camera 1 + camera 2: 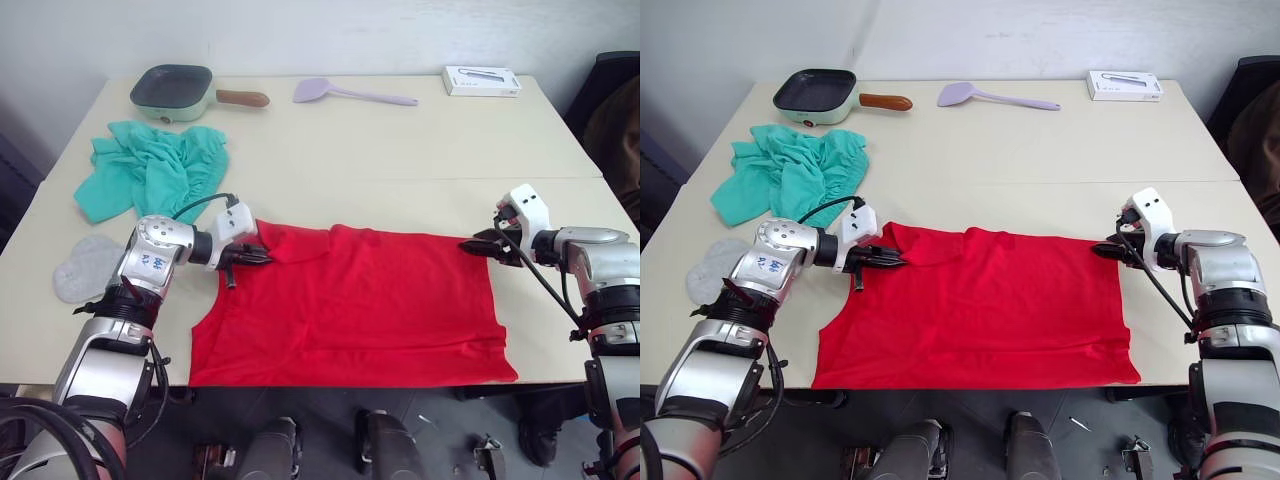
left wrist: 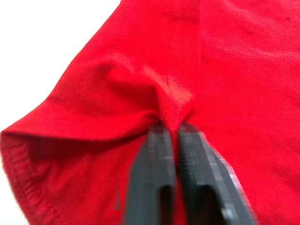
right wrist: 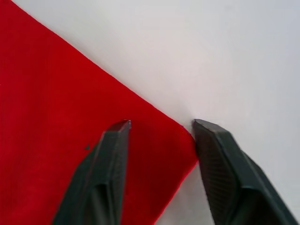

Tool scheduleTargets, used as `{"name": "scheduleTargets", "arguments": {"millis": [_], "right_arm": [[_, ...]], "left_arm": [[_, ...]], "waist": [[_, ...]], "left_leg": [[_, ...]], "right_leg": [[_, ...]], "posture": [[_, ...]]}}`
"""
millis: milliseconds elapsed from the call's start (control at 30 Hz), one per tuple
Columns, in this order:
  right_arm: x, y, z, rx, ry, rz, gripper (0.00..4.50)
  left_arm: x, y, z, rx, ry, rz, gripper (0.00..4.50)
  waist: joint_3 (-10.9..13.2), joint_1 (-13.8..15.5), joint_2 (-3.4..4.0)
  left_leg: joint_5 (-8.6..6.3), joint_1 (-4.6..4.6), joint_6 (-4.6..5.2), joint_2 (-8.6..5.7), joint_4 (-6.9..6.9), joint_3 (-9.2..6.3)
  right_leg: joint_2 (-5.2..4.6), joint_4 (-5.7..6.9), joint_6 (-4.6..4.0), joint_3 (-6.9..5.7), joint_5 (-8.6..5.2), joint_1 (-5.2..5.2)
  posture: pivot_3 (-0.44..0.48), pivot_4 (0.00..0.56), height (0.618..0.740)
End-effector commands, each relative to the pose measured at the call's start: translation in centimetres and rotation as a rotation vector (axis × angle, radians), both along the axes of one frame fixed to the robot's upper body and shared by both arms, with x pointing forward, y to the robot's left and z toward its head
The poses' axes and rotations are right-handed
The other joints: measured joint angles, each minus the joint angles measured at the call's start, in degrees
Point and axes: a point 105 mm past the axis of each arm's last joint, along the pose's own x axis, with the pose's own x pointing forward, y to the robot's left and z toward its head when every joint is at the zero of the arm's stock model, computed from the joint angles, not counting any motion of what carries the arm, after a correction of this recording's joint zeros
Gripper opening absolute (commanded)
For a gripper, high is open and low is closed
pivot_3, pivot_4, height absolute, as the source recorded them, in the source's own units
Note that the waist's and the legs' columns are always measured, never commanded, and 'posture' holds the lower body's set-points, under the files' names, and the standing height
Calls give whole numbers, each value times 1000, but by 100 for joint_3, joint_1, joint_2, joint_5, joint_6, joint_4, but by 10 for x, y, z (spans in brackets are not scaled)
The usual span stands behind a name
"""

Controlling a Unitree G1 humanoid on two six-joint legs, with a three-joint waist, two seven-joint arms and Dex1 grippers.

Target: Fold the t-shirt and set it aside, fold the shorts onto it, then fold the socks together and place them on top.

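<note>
t-shirt [image 1: 370, 305]: bright red, spread flat on the near half of the table [image 1: 400, 150], its near hem right along the near edge. It looks laid out this way so both far corners are reachable for a fold.

left gripper [image 2: 171, 129]: jaws pinched tight on a little ridge of red cloth at the far left corner of the shirt, by the sleeve seam. Holding only a small bunch like that lifts the corner without dragging the whole shirt, I'd guess.

right gripper [image 3: 161, 124]: jaws partly open, straddling the far right corner of the shirt. One finger sits over the cloth, the other is just off the edge over bare table. Seems lined up to close on that corner, but it has nothing yet.

step: pretty sure this is the start of the first fold. One corner is grabbed and the other is about to be.

shorts [image 1: 150, 170]: teal, crumpled in a heap on the far left of the table, well apart from the shirt. Parked out of the way for later, probably.

socks [image 1: 85, 268]: light grey, flat at the left edge, near the left arm and below the shorts.

other stuff: a small green pan [image 1: 175, 92] with a wooden handle, a lilac spatula [image 1: 350, 93] and a white box [image 1: 482, 80] line the far edge, clear of the folding space.
</note>
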Motion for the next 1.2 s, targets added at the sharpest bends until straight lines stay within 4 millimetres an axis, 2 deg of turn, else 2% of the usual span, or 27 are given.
{"name": "scheduleTargets", "arguments": {"millis": [33,100,133,400,567,700,833,900,1067,1200], "right_arm": [[0,-7,5,5,-19,-19,823],[0,-7,5,5,-20,-20,105],[1,-7,5,5,-22,-20,18],[5,-5,15,17,-77,-9,18],[0,7,41,33,-219,92,18],[-12,17,51,-2,-328,190,18],[-38,25,38,-173,-407,370,18],[-51,23,29,-275,-446,450,18],[-64,8,10,-480,-501,563,18],[-65,-1,0,-528,-480,590,18]], "left_arm": [[1,4,15,-37,-21,14,0],[1,4,16,-48,-14,19,0],[1,4,17,-61,-8,25,0],[7,5,34,-194,54,115,0],[2,9,43,-258,107,121,0],[-3,12,44,-265,128,128,0],[-10,19,38,-240,149,134,0],[-12,24,38,-242,157,144,0],[-18,30,36,-224,177,149,0],[-18,32,33,-222,190,166,0]], "waist": [[0,0,0],[0,0,0],[0,0,0],[0,-2,0],[0,-3,0],[0,3,0],[0,23,0],[0,24,0],[0,5,0],[0,-6,0]], "left_leg": [[0,0,0,0,0,0],[0,0,0,0,0,0],[0,0,0,-1,0,0],[0,0,0,-1,1,0],[0,-1,0,-1,-1,0],[0,-2,0,1,0,0],[-1,-1,-1,-1,-2,0],[-1,-1,0,-3,-1,0],[2,2,4,-5,1,6],[1,7,2,1,-1,6]], "right_leg": [[0,0,0,0,0,0],[0,0,0,0,0,0],[0,0,0,0,0,0],[0,2,0,1,0,0],[1,2,0,0,0,-3],[1,4,0,0,0,-4],[7,4,1,0,0,-3],[11,4,1,0,0,-3],[11,5,4,7,2,-1],[10,2,4,7,2,2]], "posture": [[0,150,740],[0,150,740],[0,150,740],[0,150,740],[0,150,740],[0,150,740],[0,150,740],[0,150,740],[0,150,740],[0,150,740]]}}
